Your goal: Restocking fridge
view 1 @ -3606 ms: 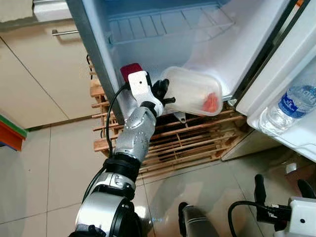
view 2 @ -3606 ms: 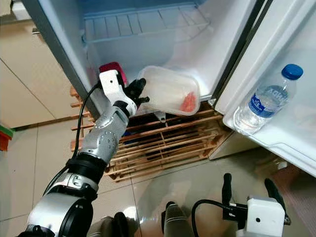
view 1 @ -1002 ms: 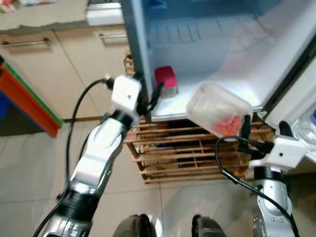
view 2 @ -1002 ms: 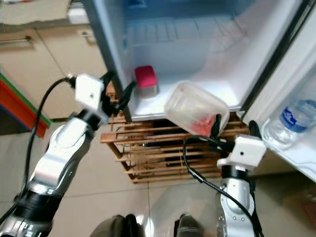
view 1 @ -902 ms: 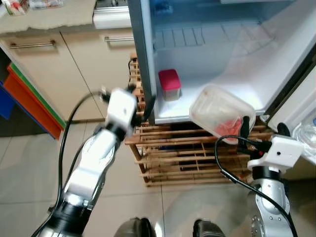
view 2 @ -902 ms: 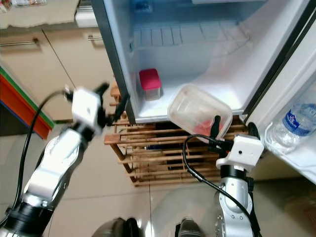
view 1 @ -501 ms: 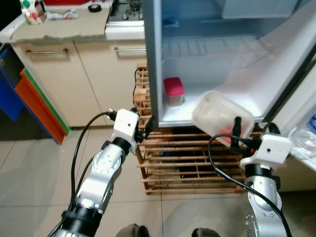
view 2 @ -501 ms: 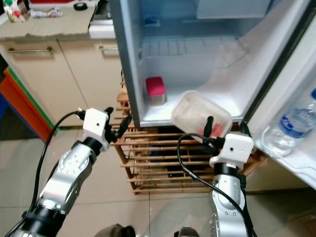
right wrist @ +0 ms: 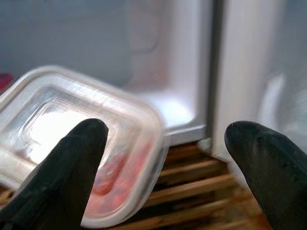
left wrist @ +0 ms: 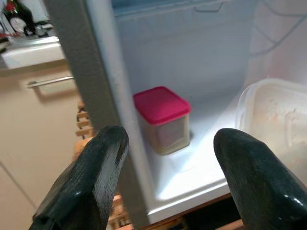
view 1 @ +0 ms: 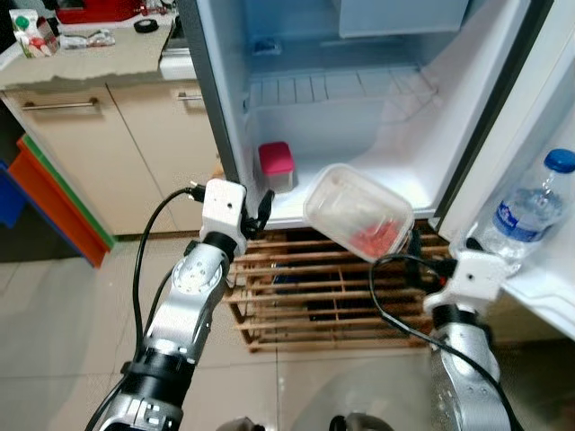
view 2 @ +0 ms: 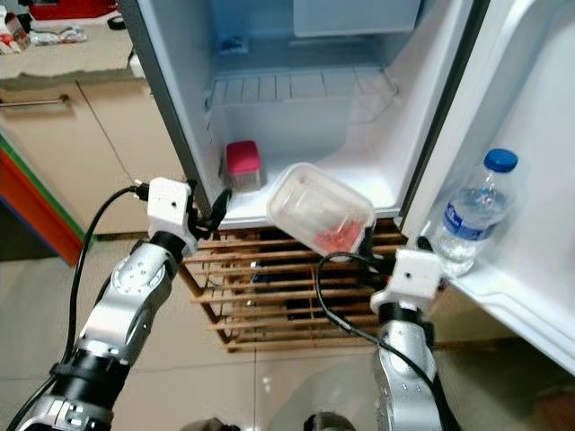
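1. Left eye view: a clear food box (view 1: 359, 212) is seen tilted over the fridge floor's (view 1: 395, 162) front edge, not fully placed.
2. Both the left gripper (view 1: 255, 214) and the right gripper (right wrist: 163, 158) are spread apart, clamping nothing.
3. A red-lidded tub (view 1: 276, 165) is already stored.

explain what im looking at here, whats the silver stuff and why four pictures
The silver parts are a walking robot's two arms. Two pictures come from cameras in its head, looking down; the other two sit on its wrists, looking past black fingers. It faces an open fridge. On the fridge floor stands a small tub with a red lid, and a clear food box hangs tilted over the front edge. A water bottle stands in the door. The left gripper and right gripper both have open jaws and hold nothing.
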{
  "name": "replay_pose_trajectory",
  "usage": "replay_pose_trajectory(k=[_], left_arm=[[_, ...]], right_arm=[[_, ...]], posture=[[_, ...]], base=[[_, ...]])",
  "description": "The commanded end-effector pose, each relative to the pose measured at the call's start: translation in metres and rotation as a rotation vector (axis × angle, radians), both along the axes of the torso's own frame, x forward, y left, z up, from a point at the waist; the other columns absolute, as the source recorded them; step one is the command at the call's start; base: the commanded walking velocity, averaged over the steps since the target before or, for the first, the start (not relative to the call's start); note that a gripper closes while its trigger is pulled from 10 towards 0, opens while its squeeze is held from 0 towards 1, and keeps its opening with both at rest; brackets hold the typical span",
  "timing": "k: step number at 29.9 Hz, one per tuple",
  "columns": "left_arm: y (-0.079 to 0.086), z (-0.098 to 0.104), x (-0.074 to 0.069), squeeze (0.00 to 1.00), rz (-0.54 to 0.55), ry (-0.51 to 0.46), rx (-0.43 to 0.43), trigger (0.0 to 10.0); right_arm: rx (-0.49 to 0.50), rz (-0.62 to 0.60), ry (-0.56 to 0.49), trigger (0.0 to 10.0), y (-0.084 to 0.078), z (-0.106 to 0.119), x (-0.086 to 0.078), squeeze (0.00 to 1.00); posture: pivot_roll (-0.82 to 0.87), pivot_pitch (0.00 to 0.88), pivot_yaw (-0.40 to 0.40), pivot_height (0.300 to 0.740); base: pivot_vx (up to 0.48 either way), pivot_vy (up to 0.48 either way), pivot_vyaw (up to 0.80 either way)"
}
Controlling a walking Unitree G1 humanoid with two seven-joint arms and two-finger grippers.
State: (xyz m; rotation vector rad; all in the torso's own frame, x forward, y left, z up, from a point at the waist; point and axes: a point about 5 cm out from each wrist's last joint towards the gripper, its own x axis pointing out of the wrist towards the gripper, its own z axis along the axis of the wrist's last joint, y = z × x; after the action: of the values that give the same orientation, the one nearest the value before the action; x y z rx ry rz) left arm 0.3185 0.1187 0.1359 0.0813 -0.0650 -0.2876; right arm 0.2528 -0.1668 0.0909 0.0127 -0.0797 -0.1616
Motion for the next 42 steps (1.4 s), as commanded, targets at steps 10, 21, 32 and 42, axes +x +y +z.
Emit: replay_pose_trajectory(k=[10,21,32,42], left_arm=[[0.024,0.012,-0.035,0.0,-0.047,0.003,0.109,10.0],[0.024,0.014,-0.054,0.0,-0.059,0.018,0.138,10.0],[0.018,0.016,-0.055,0.0,-0.012,0.018,0.122,10.0],[0.015,0.016,-0.054,0.0,0.007,0.014,0.113,10.0]], right_arm=[[0.03,0.022,0.087,10.0,0.016,-0.023,0.007,0.0],[0.011,0.061,-0.016,10.0,0.032,-0.001,-0.004,0.0],[-0.101,0.014,-0.16,10.0,0.024,0.029,0.013,0.0],[-0.125,0.042,-0.289,10.0,0.041,0.054,0.038,0.0]], posture=[[0.09,0.323,0.173,0.74],[0.08,0.354,0.165,0.74],[0.06,0.321,0.128,0.74],[0.06,0.315,0.128,0.74]], base=[[0.0,0.0,0.0],[0.0,0.0,0.0],[0.0,0.0,0.0],[0.0,0.0,0.0]])
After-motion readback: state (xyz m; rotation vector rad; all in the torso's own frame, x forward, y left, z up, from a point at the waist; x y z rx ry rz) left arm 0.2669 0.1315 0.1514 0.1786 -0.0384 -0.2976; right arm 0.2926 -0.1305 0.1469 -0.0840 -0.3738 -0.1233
